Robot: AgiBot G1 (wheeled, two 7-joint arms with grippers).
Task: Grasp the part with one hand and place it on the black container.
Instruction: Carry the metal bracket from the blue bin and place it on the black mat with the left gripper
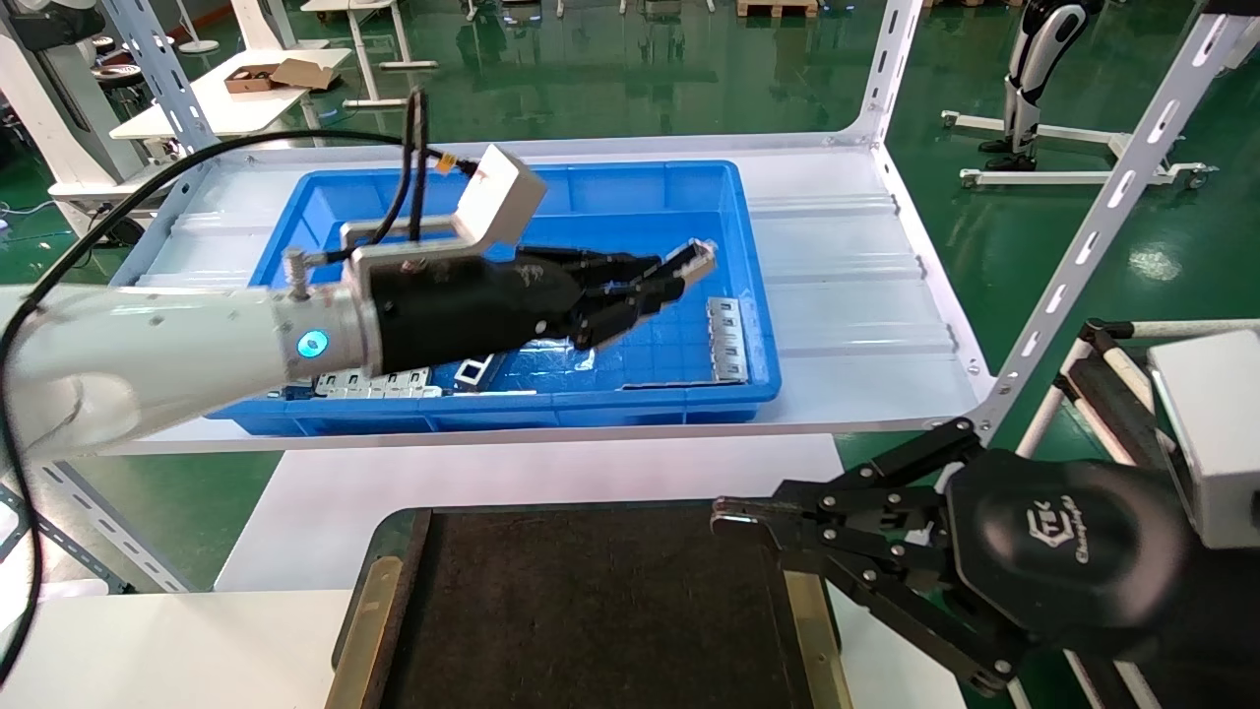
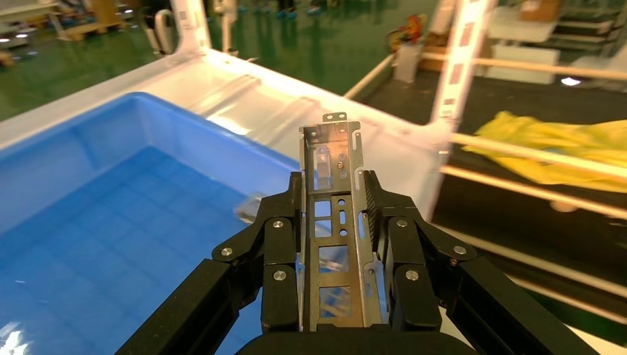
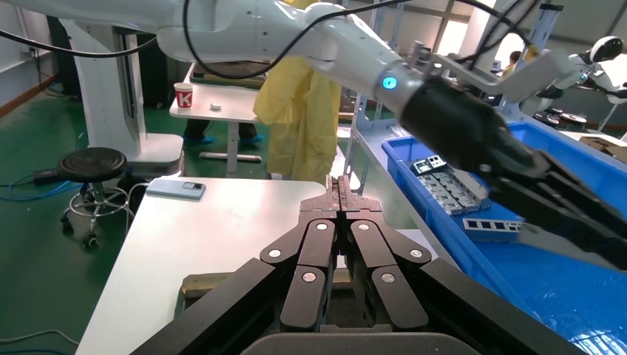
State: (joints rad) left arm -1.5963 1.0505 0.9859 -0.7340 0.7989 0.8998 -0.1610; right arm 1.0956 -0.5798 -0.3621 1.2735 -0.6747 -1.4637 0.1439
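Part: slim grey sheet-metal channel piece (image 2: 334,222) with thin walls, cut-out slots and small end tabs, held lengthwise in the left gripper (image 2: 334,194) above the deep blue plastic bin (image 1: 512,197), its tabbed end jutting past the fingertips
Handling: likely light and stiff, with smooth bare metal that could slip and thin walls that might bend under a hard squeeze
Where to hold: across the two side walls near mid-length, as now, so that it does not pivot; the tabs and end edges look sharp and poor for gripping
Left fingers: the ribbed black pads (image 2: 372,203) press on both outer walls of the channel, pinching it
Blue bin: holds a row of similar grey metal pieces (image 1: 374,384) along its near wall, a perforated metal strip (image 1: 726,340) near its right wall, and one loose slotted channel piece; the rest of the floor is bare
Black container: wide flat tray (image 1: 591,611) with a dark felt-like surface and brass-coloured side strips, nearer the robot than the bin, nothing on the visible part
Right gripper (image 3: 341,194): parked by the tray's right edge, fingers pressed together on nothing
Stage: probably the carry towards the tray, release not yet made
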